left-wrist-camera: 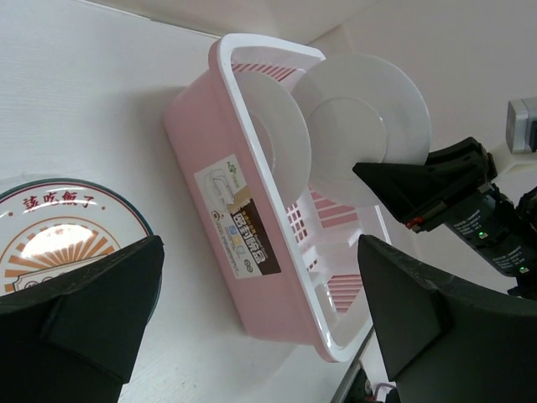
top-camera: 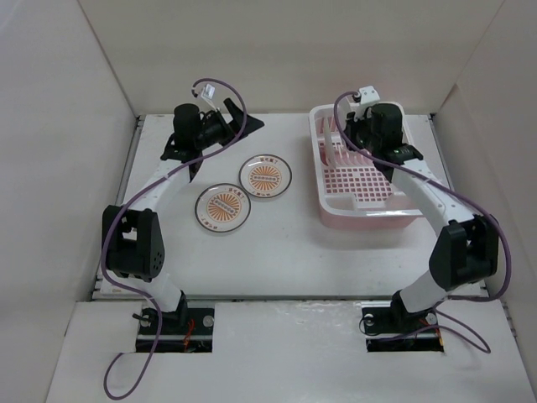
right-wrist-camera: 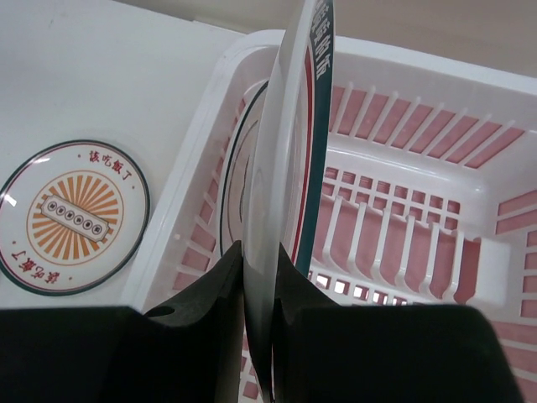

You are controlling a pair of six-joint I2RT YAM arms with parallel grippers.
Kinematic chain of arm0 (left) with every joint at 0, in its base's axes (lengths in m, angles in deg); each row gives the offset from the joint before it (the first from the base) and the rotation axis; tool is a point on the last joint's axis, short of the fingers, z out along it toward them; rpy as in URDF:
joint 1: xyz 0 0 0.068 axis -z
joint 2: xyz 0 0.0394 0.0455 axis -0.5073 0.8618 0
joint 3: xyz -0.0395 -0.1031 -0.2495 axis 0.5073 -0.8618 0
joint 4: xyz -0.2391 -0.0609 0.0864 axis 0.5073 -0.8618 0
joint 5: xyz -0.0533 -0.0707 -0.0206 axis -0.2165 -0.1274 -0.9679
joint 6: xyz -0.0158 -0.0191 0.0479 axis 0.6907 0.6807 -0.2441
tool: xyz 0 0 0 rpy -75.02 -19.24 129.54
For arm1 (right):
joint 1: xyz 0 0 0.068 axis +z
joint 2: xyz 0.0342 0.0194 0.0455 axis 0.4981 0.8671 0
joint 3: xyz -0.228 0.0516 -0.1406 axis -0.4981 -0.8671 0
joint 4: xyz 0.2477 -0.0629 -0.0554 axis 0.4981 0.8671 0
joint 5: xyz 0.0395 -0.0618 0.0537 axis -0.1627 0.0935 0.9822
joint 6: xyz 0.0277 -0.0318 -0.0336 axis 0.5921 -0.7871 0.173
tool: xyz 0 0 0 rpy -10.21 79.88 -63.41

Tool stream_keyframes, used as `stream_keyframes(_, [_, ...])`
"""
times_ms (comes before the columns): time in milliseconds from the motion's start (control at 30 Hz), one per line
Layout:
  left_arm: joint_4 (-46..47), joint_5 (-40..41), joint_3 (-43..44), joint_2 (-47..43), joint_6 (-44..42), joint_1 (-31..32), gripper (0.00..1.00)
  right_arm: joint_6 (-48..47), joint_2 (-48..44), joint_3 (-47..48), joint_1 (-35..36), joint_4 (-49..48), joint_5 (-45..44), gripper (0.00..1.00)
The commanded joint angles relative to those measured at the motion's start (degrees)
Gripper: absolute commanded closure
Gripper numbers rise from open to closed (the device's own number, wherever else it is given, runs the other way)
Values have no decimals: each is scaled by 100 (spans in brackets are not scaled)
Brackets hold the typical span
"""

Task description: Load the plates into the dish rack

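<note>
My right pincer (right-wrist-camera: 258, 281) is clamped on the upper edge of the red-and-green-rimmed plate (right-wrist-camera: 289, 126). I hold it upright and edge-on over the dish rack (right-wrist-camera: 419, 67) because it has to slide down between the upright dividers, and laid flat it would only sit across them. Just beside it the ringed plate (right-wrist-camera: 239, 176) stands on edge in the rack near the left wall, so I judge the slot I want is the free one next to it.

My left pincer (left-wrist-camera: 260, 252) is spread apart and holds nothing. It hangs high above the tabletop (top-camera: 277, 252) near the two sunburst plates (top-camera: 265, 175), which lie flat, face up and close together, well apart from the rack.

The plates are thin, glossy and hard, with a shallow curve and a smooth white underside; a grip at the rim could slip. The rack is pink moulded plastic with a pale rounded rim, a slotted wall and a grid floor, and it looks light enough to shift if a plate knocks it.
</note>
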Motion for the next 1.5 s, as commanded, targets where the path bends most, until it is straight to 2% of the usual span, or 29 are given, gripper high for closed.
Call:
stream_keyframes(0, [36,61,174,-272,-222,47,0,79,-193,41,-27,-544,-240,100])
stream_keyframes(200, [36,61,174,-219,-170,47,0,386,-246,-239,53,-544,-749,100])
stream_keyframes(833, [88,8,174,-114,-64,47,0,597,106,-363,105,-764,-680,100])
stream_keyframes(1467, [-79,-45,226,-167,-169,47,0,597,378,-416,211,-878,-1207,100])
